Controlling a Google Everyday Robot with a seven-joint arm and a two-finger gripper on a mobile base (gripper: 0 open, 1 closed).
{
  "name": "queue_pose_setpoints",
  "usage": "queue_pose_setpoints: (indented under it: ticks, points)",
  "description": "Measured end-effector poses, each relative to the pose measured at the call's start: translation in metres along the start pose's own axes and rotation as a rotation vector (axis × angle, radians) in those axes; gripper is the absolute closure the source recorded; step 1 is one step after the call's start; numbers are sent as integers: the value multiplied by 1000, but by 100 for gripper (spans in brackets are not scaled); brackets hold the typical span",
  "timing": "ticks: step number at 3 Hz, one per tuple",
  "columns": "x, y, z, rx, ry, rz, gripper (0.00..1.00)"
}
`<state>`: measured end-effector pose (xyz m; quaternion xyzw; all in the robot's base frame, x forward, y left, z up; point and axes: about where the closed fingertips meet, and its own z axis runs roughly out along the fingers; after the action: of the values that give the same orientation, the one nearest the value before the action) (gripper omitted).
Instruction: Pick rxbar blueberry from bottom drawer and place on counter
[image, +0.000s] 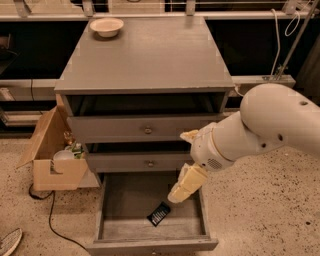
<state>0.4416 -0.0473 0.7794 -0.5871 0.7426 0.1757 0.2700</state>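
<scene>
The rxbar blueberry (159, 213) is a small dark bar with white lettering. It lies flat on the worn floor of the open bottom drawer (120, 205), near the middle front. My gripper (181, 191) is cream coloured and hangs over the drawer's right half, just above and to the right of the bar, apart from it. The counter (150, 55) is the grey top of the cabinet, above the two knobbed drawers.
A cream bowl (106, 26) stands at the counter's far left corner. An open cardboard box (55, 155) with items sits on the floor left of the cabinet. A cable (50, 220) runs across the speckled floor. My white arm (265, 125) reaches in from the right.
</scene>
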Motion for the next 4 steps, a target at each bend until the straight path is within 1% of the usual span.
queue_pose_setpoints:
  ticks: [1,2,4]
  points:
    - [5,1,12,-7,5,9,0]
    - [28,6,61,-35,45,10,0]
    - [83,11,185,-114,119,-42,0]
